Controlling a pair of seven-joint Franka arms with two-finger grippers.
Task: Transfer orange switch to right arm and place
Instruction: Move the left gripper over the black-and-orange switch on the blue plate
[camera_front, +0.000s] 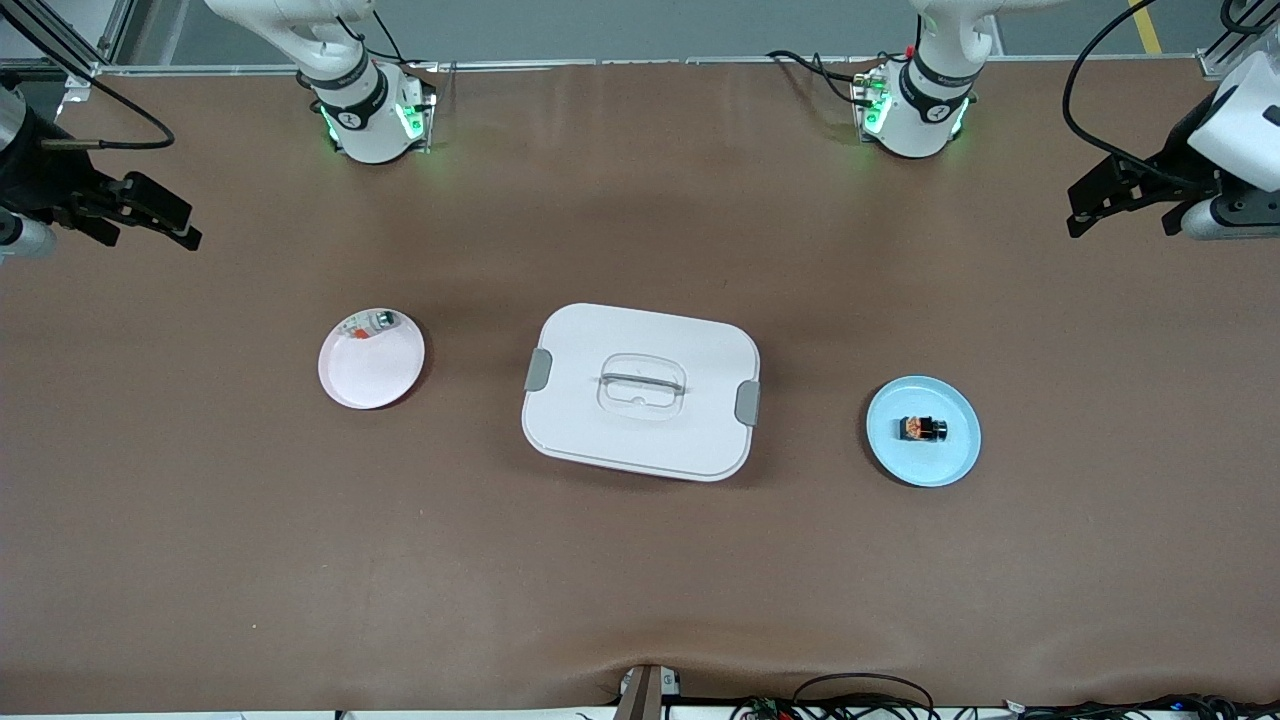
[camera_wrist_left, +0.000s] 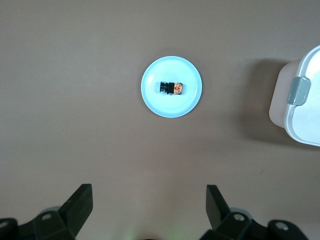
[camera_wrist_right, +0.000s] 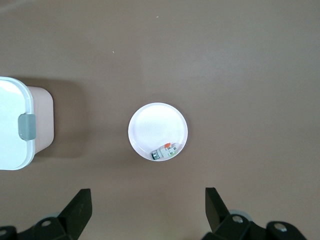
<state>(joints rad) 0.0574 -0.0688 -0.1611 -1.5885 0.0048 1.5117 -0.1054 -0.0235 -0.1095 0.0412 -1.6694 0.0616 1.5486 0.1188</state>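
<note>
The picture edges are cutting off the white lidded box in both wrist views, and the box's closed lid is hiding whatever is lying inside.

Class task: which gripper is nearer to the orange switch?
Left. The left gripper hangs open above the table's left-arm end, the end where the orange switch lies on its blue plate. The right gripper waits open above the right-arm end.

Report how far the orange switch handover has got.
Nothing is done yet. The orange switch lies untouched on the blue plate. Nothing is in hand: the left gripper and right gripper hang open at the table's ends. Pickup, handover to the right arm and placing all remain.
</note>
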